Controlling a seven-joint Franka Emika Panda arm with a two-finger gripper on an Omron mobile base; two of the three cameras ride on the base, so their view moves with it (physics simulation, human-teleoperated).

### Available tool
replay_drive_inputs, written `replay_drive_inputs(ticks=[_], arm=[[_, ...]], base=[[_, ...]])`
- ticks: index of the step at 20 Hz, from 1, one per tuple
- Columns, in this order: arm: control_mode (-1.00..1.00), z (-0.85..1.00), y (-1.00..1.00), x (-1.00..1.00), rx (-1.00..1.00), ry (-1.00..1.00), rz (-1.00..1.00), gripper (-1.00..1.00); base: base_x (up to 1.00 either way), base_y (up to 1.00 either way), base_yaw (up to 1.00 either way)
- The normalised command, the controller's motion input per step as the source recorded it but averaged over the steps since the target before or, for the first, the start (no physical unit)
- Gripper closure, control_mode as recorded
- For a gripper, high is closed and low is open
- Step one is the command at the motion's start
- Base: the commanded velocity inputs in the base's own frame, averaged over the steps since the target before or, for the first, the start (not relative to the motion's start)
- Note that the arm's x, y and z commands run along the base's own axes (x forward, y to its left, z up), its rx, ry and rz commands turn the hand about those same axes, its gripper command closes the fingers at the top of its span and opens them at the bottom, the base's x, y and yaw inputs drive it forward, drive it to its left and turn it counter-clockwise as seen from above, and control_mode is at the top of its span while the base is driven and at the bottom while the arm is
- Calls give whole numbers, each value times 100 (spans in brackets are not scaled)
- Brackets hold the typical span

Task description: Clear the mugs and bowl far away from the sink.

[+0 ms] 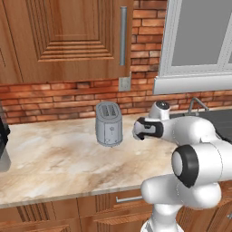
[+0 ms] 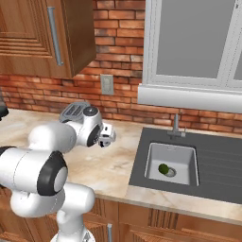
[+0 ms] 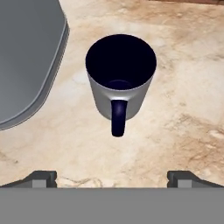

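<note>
On the marble counter, just beside the grey toaster, a pale mug with a dark navy inside stands upright, mouth up and handle turned toward the gripper, whose fingers stand wide apart, holding nothing.

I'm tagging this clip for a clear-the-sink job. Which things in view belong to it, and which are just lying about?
Belonging to the job:
- mug, dark inside, upright on the counter, handle toward the open gripper
- sink

Just lying about:
- toaster
- small green thing in the basin
- wall outlet
</note>
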Motion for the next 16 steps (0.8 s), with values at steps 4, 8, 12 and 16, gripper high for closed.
replay_drive_inputs(ticks=[4, 8, 12, 16], arm=[[-100, -16, 0, 27, 0, 0, 0, -100], [-100, -20, 0, 24, 0, 0, 0, -100], [-100, -26, 0, 19, 0, 0, 0, -100], [-100, -21, 0, 19, 0, 0, 0, -100]], base=[[0, 0, 0], [0, 0, 0], [0, 0, 0], [0, 0, 0]])
